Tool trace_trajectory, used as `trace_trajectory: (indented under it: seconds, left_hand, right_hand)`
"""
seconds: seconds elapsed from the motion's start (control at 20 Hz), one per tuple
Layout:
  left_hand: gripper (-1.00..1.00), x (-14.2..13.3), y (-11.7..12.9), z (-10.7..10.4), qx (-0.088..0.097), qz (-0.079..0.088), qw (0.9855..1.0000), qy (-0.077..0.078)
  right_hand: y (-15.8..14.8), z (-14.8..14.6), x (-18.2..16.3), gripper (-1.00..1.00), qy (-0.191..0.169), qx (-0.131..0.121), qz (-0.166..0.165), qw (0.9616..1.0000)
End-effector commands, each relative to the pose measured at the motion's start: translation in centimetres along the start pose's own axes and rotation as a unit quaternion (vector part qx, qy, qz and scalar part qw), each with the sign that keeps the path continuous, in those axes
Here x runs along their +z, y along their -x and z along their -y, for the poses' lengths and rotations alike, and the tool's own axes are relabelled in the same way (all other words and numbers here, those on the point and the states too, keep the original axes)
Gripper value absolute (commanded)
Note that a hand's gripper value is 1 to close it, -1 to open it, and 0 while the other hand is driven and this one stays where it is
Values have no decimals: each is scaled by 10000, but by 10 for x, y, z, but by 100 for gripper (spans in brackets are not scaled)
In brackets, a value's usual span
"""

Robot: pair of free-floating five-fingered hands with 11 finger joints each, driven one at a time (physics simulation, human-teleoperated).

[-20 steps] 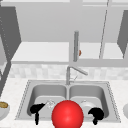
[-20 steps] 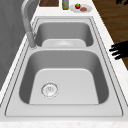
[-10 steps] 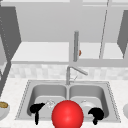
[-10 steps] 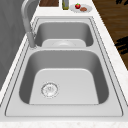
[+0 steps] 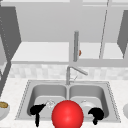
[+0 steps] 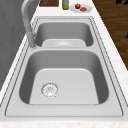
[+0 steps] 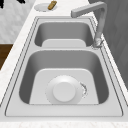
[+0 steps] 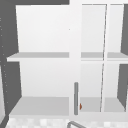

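A red ball sits low in the front view, in front of the double sink. My left hand hovers just left of the ball, over the front of the left basin, holding nothing. To the ball's right my right hand hovers over the front of the right basin, also holding nothing. Both hands look relaxed. A white dish lies upside down in the right basin, beside the drain. Dark fingertips of a hand show at the top right corner of the left side view.
The faucet stands behind the divider, spout turned right. A bowl with brown food is on the left counter. A plate with red fruit and a bottle are on the right one. The wall cabinet hangs above.
A hand that showed at the right edge of the left side view has moved away from there. Nothing differs in the front view.
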Motion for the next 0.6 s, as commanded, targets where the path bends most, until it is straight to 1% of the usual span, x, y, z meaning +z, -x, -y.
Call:
trace_trajectory:
  seconds: [0.0, 0.05, 0.1, 0.15, 0.2, 0.25, 0.3, 0.35, 0.4, 0.5, 0.55]
  left_hand:
    - [-100, -4, 3, 1, 12, -210, 9998, -65]
    - [-100, -2, 5, 2, 10, -126, 9999, -61]
    - [-100, -2, 6, 2, 7, -36, 10000, -16]
    - [-100, -2, 7, 1, 44, -7, 10000, -7]
    - [-100, -6, 8, 0, 40, 12, 10000, 42]
    - [-100, -3, 10, -1, 115, -33, 9999, -18]
    - [-100, -3, 6, 1, 3, 0, 10000, 1]
    - [0, -4, 7, 0, 3, 0, 10000, 0]
    - [0, -3, 7, 0, -22, 31, 10000, 58]
    - [0, -3, 7, 0, -67, 23, 10000, 47]
    - [0, -3, 7, 0, -87, 15, 10000, 35]
  right_hand:
    - [0, 0, 0, 0, 0, 0, 0, 10000]
    - [0, 0, 0, 0, 0, 0, 0, 10000]
    - [0, 0, 0, 0, 0, 0, 0, 10000]
    - [0, 0, 0, 0, 0, 0, 0, 10000]
    - [0, 0, 0, 0, 0, 0, 0, 10000]
    - [0, 0, 0, 0, 0, 0, 0, 10000]
    - [0, 0, 0, 0, 0, 0, 0, 10000]
    - [0, 0, 0, -100, -4, 7, 25, 10000]
    - [0, -1, 0, -100, -25, -17, 37, 10000]
    - [-3, -2, -1, -100, -17, 5, 60, 10000]
    - [-4, -1, -2, -100, -29, -8, -4, 10000]
